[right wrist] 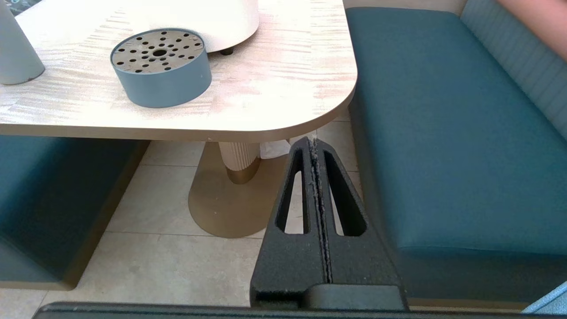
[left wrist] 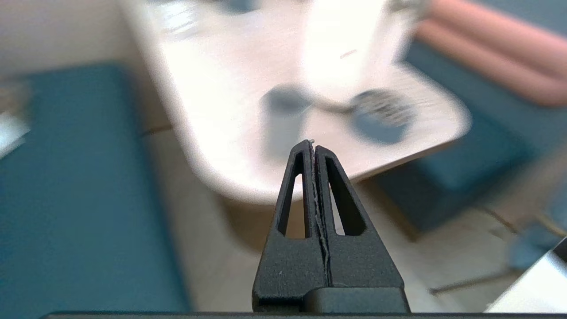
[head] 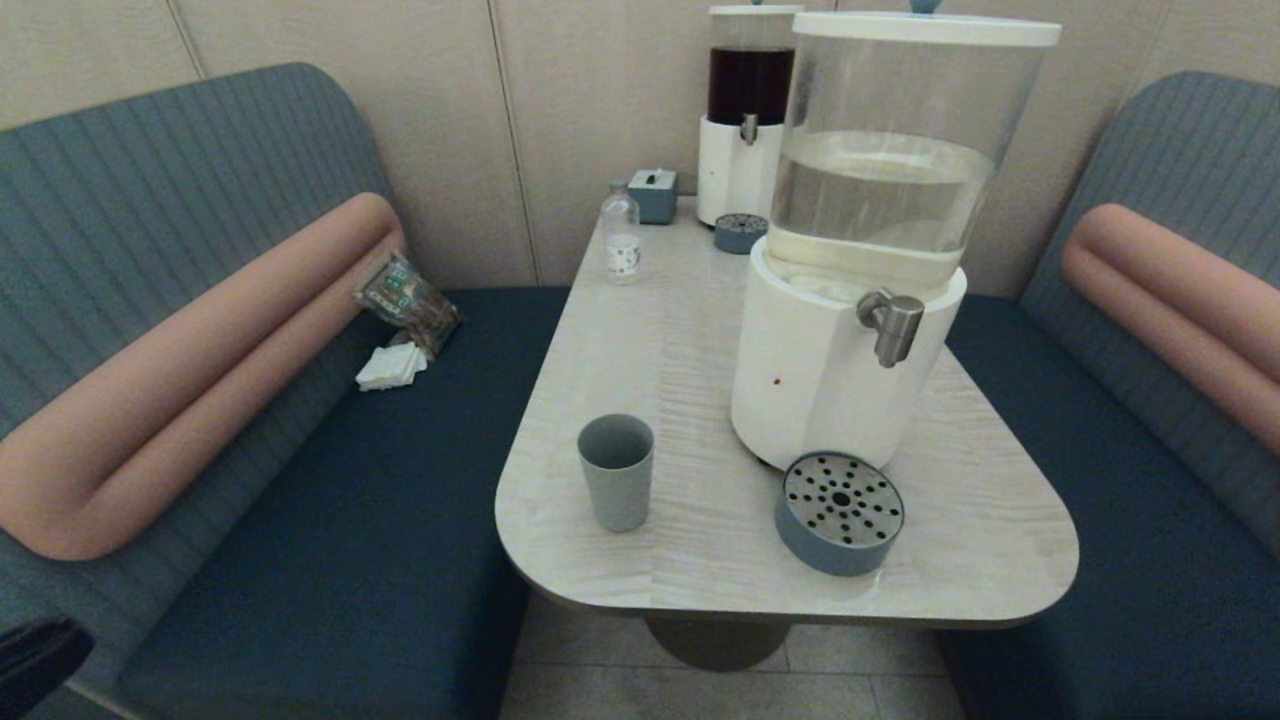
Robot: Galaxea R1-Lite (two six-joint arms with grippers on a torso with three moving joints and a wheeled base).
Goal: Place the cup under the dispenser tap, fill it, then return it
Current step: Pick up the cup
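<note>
While the cup (head: 615, 471) stands upright and empty near the counter's (head: 690, 330) front-left edge, nothing touches it. At its 3 o'clock sits a round blue drip tray (head: 839, 512) with a perforated metal top, close to the white base of the large clear dispenser (head: 870, 240). The dispenser tap (head: 891, 322) projects from that base above the tray, at roughly 2 o'clock from the cup. Farther back, toward 12 o'clock, stand a small clear bottle (head: 621, 240), a tissue box (head: 653, 194), a second drip tray (head: 740, 232) and a dark-liquid dispenser (head: 748, 110). The left gripper (left wrist: 313, 146) is clenched, holding nothing, off the counter's near edge and aimed toward the cup. The right gripper (right wrist: 313, 142) is likewise clenched and empty, low beside the counter's front-right corner, over the floor.
</note>
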